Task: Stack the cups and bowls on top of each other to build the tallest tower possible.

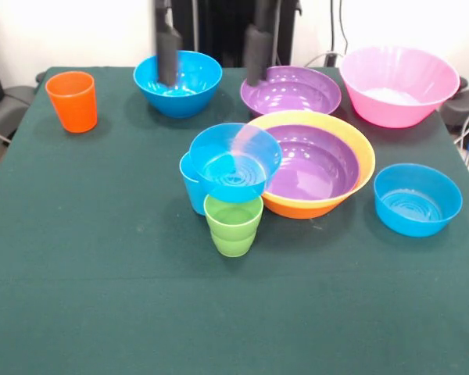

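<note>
A small blue bowl (236, 162) sits tilted on the light blue cup (193, 187) and green ridged cup (234, 225), below the tool (213, 58). A purple bowl (311, 162) nests in the orange-yellow bowl (358, 173) beside them.

Gripper (213, 47) lowered from top edge, two black fingers (168, 55) vertical, spread wide apart, holding nothing between them.

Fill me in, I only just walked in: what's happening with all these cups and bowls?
A robot gripper hangs open at the table's far side, holding nothing. A purple bowl sits nested in the orange-yellow bowl. A small blue bowl rests tilted on the light blue cup, with the green cup just in front. The other pieces stand singly.
</note>
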